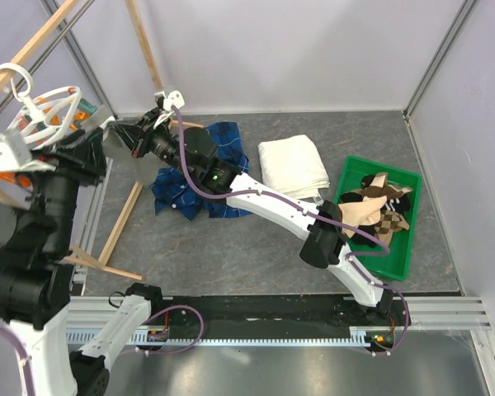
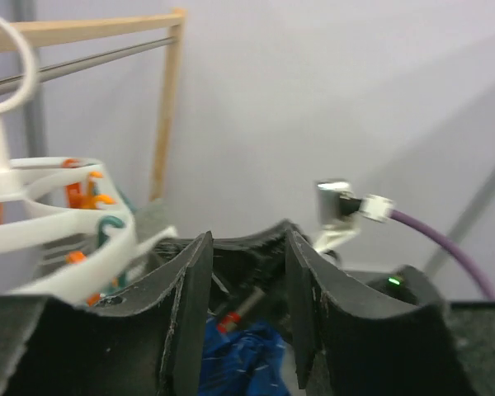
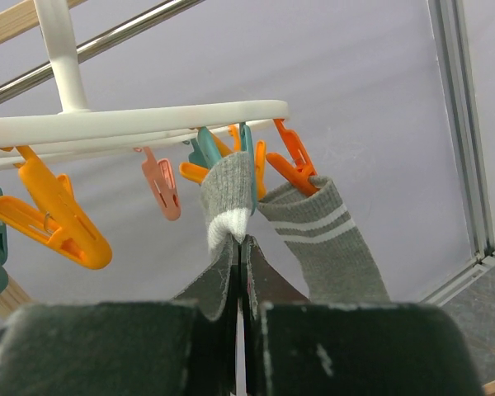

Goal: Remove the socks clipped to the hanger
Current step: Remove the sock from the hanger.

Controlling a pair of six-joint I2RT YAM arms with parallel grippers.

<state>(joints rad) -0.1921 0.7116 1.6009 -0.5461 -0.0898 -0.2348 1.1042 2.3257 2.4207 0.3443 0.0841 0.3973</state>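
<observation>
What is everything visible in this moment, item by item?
hanger: one, white, hung on the rack, far left.
clothespins: several, orange, teal, pink, under the hanger.
banded sock: one, grey, clipped to the hanger.
striped sock: one, grey, clipped beside it.
loose socks: several, argyle, black, beige, in the bin.
bin: one, green, right.
shirt: one, blue plaid, centre.
towel: one, white, beside the bin.
rack: one, wooden, left.
right gripper: one, black, shut on the banded sock.
left gripper: one, black, open, by the hanger.

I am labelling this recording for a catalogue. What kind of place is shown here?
Probably a robot test cell staged for laundry: plain panel walls, a metal mounting rail, a white clip hanger holding grey socks, and a green bin of loose socks.
</observation>
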